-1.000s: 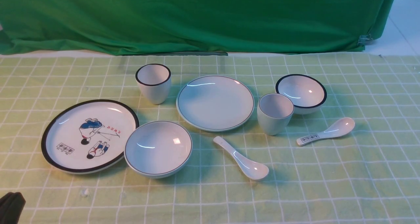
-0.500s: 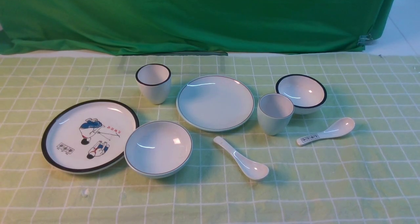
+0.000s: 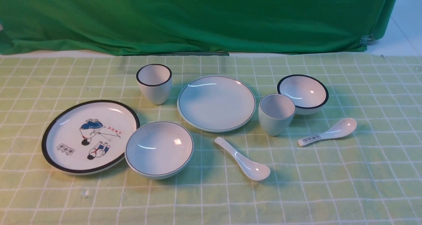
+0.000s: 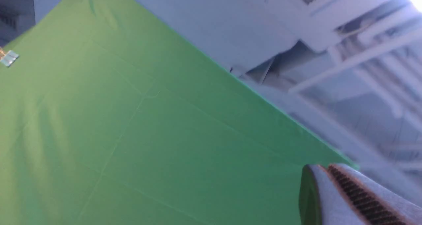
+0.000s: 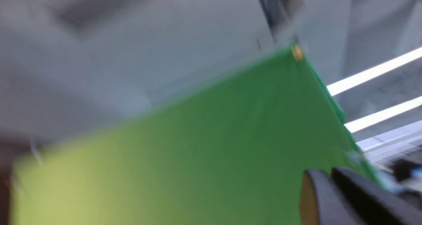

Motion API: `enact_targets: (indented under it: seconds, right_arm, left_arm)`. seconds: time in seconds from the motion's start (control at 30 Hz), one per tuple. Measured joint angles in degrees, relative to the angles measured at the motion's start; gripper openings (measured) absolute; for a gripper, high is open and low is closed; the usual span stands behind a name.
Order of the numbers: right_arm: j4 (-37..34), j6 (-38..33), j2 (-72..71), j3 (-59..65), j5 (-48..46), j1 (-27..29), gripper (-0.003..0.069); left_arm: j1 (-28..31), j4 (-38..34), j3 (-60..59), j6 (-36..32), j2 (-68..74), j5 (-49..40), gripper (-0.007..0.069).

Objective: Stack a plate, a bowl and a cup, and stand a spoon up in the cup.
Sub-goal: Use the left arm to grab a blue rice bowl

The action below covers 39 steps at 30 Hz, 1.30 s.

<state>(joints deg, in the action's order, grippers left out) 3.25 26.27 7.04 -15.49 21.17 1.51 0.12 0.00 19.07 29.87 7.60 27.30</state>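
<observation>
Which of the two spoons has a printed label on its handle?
The white spoon right of the pale blue-grey cup: its handle end bears a dark printed label. The plain spoon nearer the camera has an unmarked handle.

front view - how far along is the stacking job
Done: nothing yet. The plate, bowl, cup and spoon each sit unstacked on the checked cloth, the spoon lying flat. In hand: nothing; the left end effector and right end effector show only in their wrist views, empty, facing the green backdrop. Left: bowl onto plate, cup into bowl, spoon stood in cup.
</observation>
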Motion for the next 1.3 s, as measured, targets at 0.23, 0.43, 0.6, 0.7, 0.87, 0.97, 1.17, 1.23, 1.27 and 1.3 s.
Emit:
enact_targets:
  seconds: [0.23,0.43,0.6,0.7,0.87,0.97,1.17,1.23,1.27,1.3]
  right_arm:
    - [3.24,-17.76,16.23,-6.06,-6.79,0.00,0.0031]
    - [3.23,-19.60,28.52,-8.18,-19.24,-1.20,0.0034]
    - [1.57,-24.07,43.62,-15.61,-45.64,-8.87,0.0034]
    - [-0.80,-28.03,49.75,-18.13,-51.94,-13.16,0.0034]
    - [-7.86,-35.42,63.74,-23.66,-56.13,-22.29,0.0034]
    - [-9.33,-37.55,68.04,-26.44,-59.08,-25.26,0.0034]
    - [-10.09,-38.64,69.84,-27.90,-60.21,-27.18,0.0036]
    - [-10.09,-38.64,69.84,-28.02,-60.21,-27.38,0.0036]
    - [-10.09,-38.69,69.84,-28.14,-60.21,-27.44,0.0036]
    - [-10.09,-38.69,69.84,-28.21,-60.21,-27.44,0.0038]
  left_arm:
    - [0.00,2.35,9.07,-7.22,17.13,-6.24,0.0017]
    - [-1.54,5.12,15.10,-5.39,30.75,-26.86,0.0017]
    - [-8.06,-2.54,23.98,-15.69,46.25,-53.49,0.0017]
    - [-10.72,-7.25,26.51,-21.64,52.85,-58.81,0.0017]
    - [-14.43,-9.45,32.09,-25.59,67.71,-62.05,0.0059]
    - [-14.56,-9.26,34.72,-25.63,73.39,-61.89,0.0119]
    - [-14.56,-7.87,38.54,-25.63,83.38,-60.17,0.0341]
    - [-14.56,-6.89,39.39,-25.18,85.00,-59.90,0.0381]
    - [-14.56,-5.39,40.11,-23.32,86.25,-59.68,0.0407]
    - [-14.56,-3.81,40.57,-20.63,86.94,-59.60,0.0421]
